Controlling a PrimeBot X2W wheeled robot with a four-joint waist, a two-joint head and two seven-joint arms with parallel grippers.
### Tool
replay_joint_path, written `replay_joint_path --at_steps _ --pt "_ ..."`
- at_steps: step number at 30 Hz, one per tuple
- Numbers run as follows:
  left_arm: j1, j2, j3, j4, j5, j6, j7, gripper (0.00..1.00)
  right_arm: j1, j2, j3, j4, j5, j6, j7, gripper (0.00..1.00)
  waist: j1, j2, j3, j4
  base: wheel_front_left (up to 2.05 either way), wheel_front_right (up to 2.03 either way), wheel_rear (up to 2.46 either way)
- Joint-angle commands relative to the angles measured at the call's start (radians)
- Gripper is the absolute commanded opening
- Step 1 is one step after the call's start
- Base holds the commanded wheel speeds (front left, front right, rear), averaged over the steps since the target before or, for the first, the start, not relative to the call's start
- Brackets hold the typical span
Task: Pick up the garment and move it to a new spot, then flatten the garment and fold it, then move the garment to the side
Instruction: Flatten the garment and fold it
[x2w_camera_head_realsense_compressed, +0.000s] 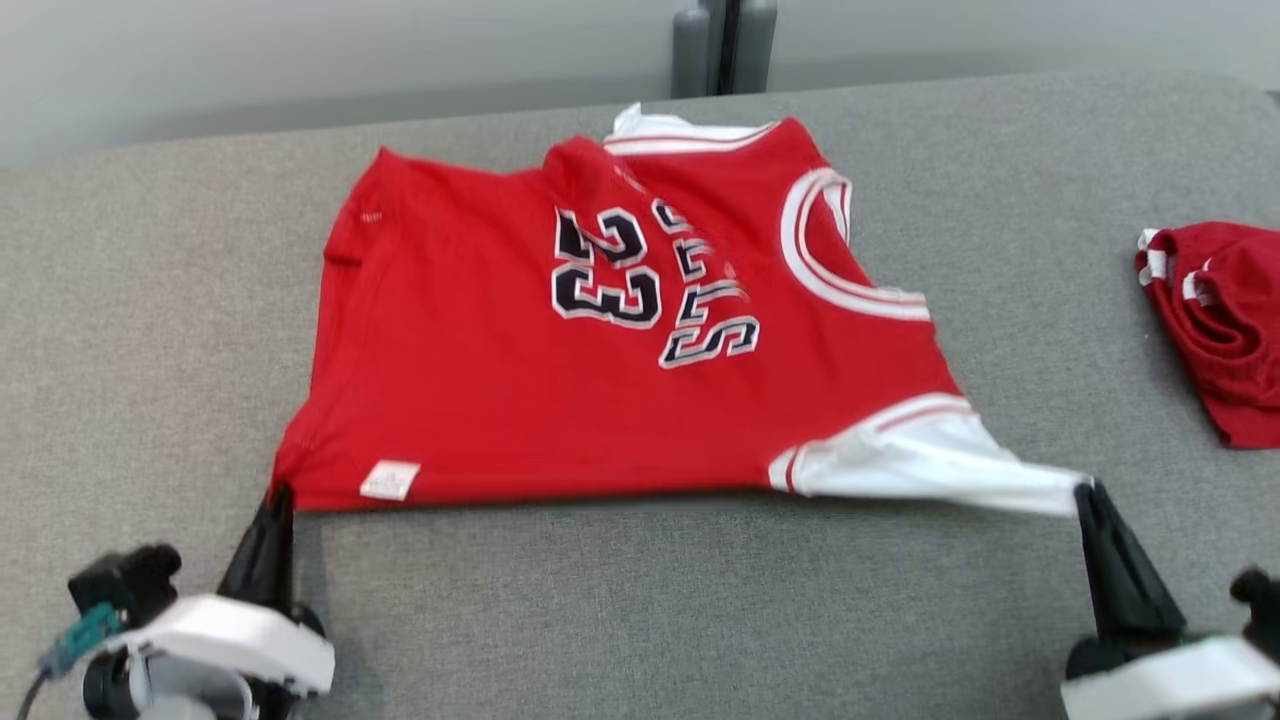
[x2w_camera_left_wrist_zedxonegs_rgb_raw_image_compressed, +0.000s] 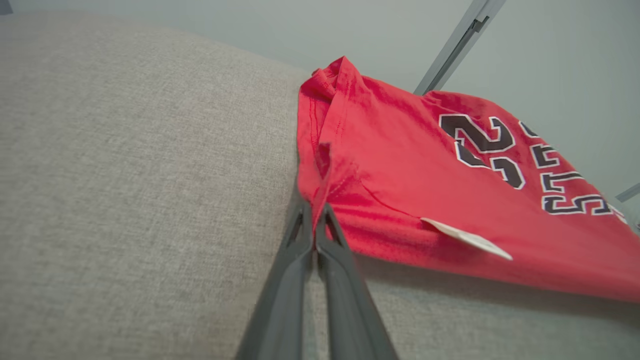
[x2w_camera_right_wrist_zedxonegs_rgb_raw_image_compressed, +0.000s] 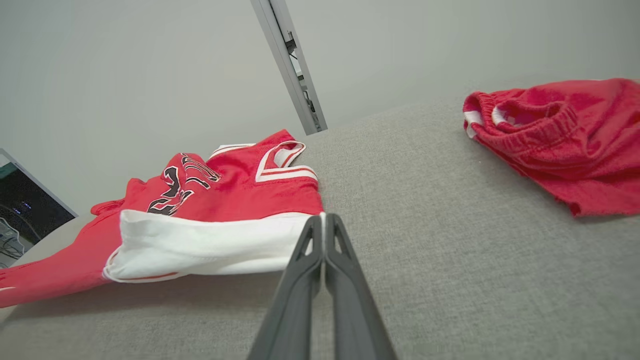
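The garment (x2w_camera_head_realsense_compressed: 620, 340) is a red basketball jersey with white trim and the number 23, spread over the grey padded surface (x2w_camera_head_realsense_compressed: 640, 610). Its near edge is lifted and stretched between my two grippers. My left gripper (x2w_camera_head_realsense_compressed: 283, 492) is shut on the red hem corner at the lower left, near a small white label (x2w_camera_head_realsense_compressed: 390, 480). My right gripper (x2w_camera_head_realsense_compressed: 1088, 488) is shut on the white sleeve corner at the lower right. In the left wrist view the left gripper (x2w_camera_left_wrist_zedxonegs_rgb_raw_image_compressed: 315, 212) pinches the red hem (x2w_camera_left_wrist_zedxonegs_rgb_raw_image_compressed: 425, 195). In the right wrist view the right gripper (x2w_camera_right_wrist_zedxonegs_rgb_raw_image_compressed: 324, 220) pinches the white trim (x2w_camera_right_wrist_zedxonegs_rgb_raw_image_compressed: 200, 245).
A second red garment (x2w_camera_head_realsense_compressed: 1220, 320) with white trim lies crumpled at the right edge of the surface, also in the right wrist view (x2w_camera_right_wrist_zedxonegs_rgb_raw_image_compressed: 560, 140). A grey post (x2w_camera_head_realsense_compressed: 725, 45) stands behind the surface's far edge. Bare grey cloth runs left and in front of the jersey.
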Motion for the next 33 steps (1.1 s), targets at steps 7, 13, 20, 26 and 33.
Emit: replay_joint_path --at_steps 7,13,20,26,33 --pt "0.247 0.023 0.020 -0.263 -0.028 0.118 0.091 0.00 0.231 0.057 -0.107 -0.173 -0.042 0.000 0.087 0.00 0.0000 0.0000 -0.074 0.005 0.00 0.00 0.00" --pt "0.414 0.044 0.042 -0.474 -0.026 0.234 0.164 0.00 0.358 0.100 -0.158 -0.314 -0.073 0.000 0.184 0.00 0.0000 0.0000 -0.105 0.000 0.00 0.00 0.00" --pt "0.491 0.068 0.048 -0.633 0.001 0.321 0.226 0.00 0.390 0.126 -0.191 -0.387 -0.102 0.000 0.230 0.00 0.0000 0.0000 -0.102 0.007 0.00 0.00 0.00" --pt "0.497 0.073 0.033 -0.699 0.010 0.350 0.263 0.00 0.363 0.137 -0.189 -0.400 -0.111 0.000 0.246 0.00 0.0000 0.0000 -0.089 0.011 0.00 0.00 0.00" --pt "0.443 0.075 0.025 -0.723 0.024 0.339 0.245 0.00 0.313 0.141 -0.194 -0.411 -0.123 0.000 0.235 0.00 0.0000 0.0000 -0.062 0.006 0.00 0.00 0.00"
